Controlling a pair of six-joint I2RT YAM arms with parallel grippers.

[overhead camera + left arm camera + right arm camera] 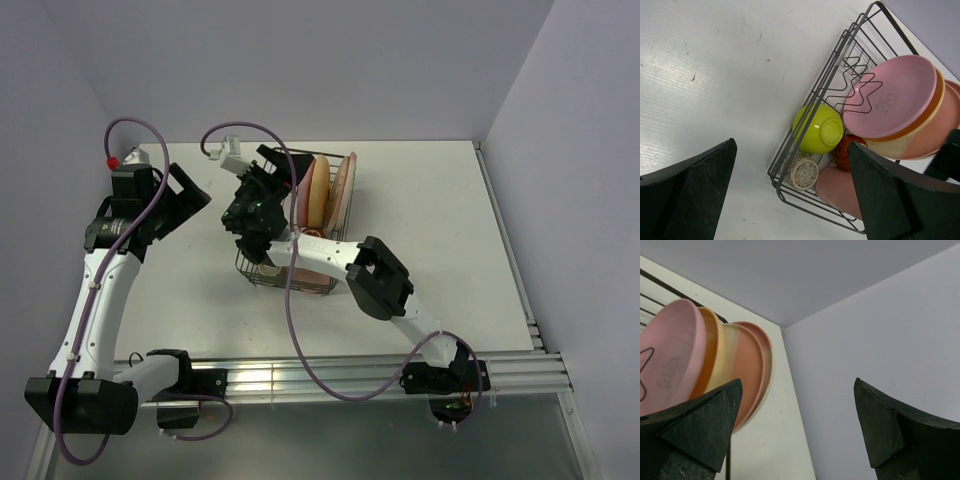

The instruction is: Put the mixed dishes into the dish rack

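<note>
Your left tool [190, 192] and right tool [797, 385] are spread apart, empty; in the dish rack [812, 100], plates [890, 95] stand on edge, lime-green bowl [817, 127], mug [845, 155], speckled cup [804, 173], salmon cup [837, 187] at its other end.

Four plates [890, 97] stand on edge in the dark wire dish rack [826, 75] beside a lime-green bowl [819, 129], red-brown mug [844, 152], salmon cup [837, 187] and speckled cup [804, 173].

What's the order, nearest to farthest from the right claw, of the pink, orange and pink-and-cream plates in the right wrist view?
1. pink plate, leftmost, facing the right claw.
2. orange plate, directly behind it.
3. pink-and-cream plate, behind both, rightmost.
</note>
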